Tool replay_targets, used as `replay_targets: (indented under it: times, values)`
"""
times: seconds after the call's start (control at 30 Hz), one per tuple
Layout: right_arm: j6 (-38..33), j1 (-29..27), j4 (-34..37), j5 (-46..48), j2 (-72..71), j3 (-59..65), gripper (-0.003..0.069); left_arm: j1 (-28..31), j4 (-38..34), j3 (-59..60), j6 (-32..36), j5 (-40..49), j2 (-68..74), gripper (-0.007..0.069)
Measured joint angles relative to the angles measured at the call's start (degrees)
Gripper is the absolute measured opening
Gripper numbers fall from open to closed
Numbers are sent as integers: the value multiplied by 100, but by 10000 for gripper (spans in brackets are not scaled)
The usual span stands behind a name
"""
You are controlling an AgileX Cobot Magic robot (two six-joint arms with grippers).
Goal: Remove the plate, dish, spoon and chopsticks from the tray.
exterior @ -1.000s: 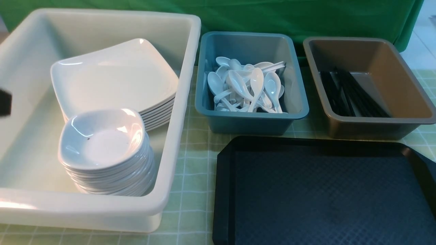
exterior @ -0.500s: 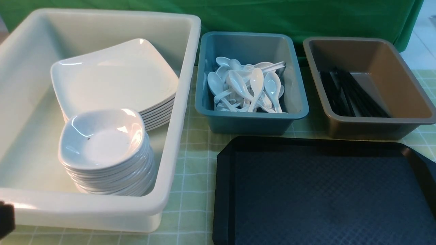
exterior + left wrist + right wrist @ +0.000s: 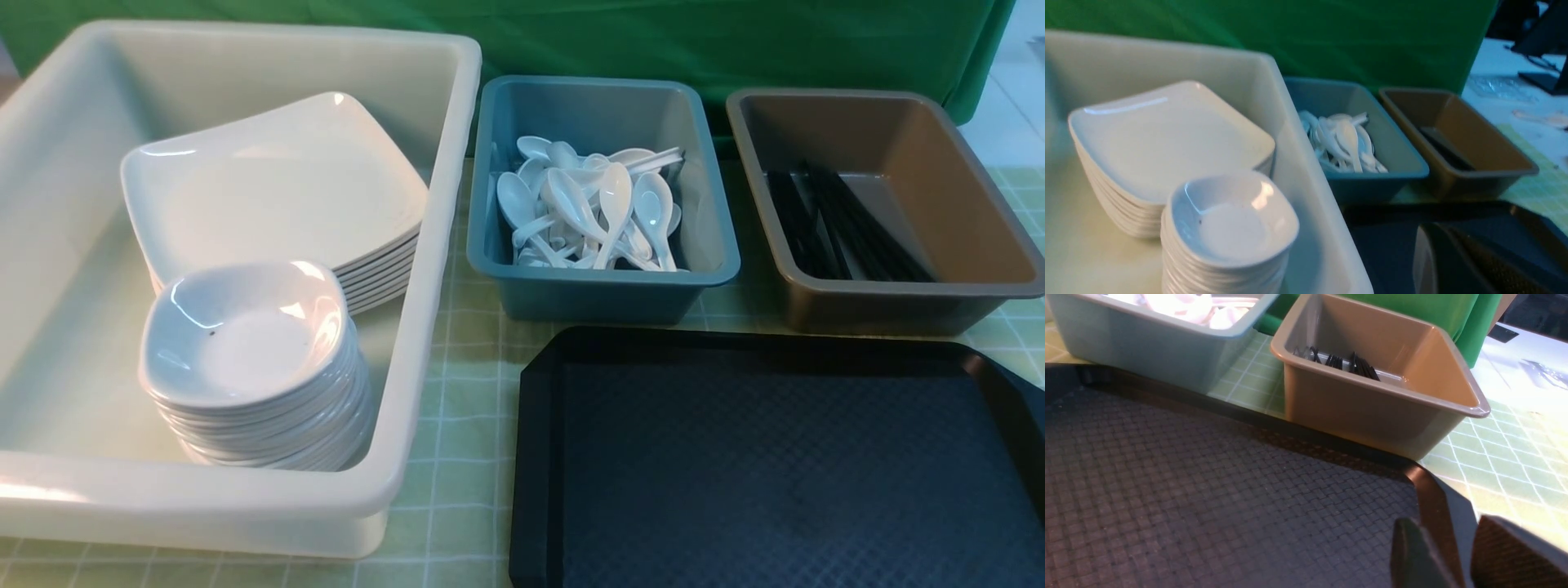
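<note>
On checked cloth, tray (image 3: 775,457) long axis left-right; left end effector (image 3: 1457,261) together, right end effector (image 3: 1466,555) apart.

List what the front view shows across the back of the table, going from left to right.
White tub holding stacked plates and bowls → blue-grey tub of white spoons → brown tub of black chopsticks. The black tray lies nearer, in front of the two small tubs.

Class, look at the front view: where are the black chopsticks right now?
The chopsticks lie in the brown tub at the far right, beside the blue-grey tub of spoons and just beyond the black tray.
</note>
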Motion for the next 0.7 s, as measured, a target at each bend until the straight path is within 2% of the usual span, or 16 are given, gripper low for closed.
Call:
replay_targets:
  times: [0.1, 0.5, 0.6, 0.63, 0.7]
  values:
    - [0, 0, 0, 0, 0, 0, 220, 0, 2, 0, 0, -236, 0, -12]
    - [0, 0, -6, 0, 0, 0, 236, 0, 85, 0, 95, -282, 0, -12]
    - [0, 0, -6, 0, 0, 0, 237, 0, 223, 37, 295, -575, 0, -12]
    - [0, 0, -6, 0, 0, 0, 238, 0, 255, 164, 351, -1092, 0, -12]
    - [0, 0, -6, 0, 0, 0, 239, 0, 269, 350, 358, -1462, 0, -12]
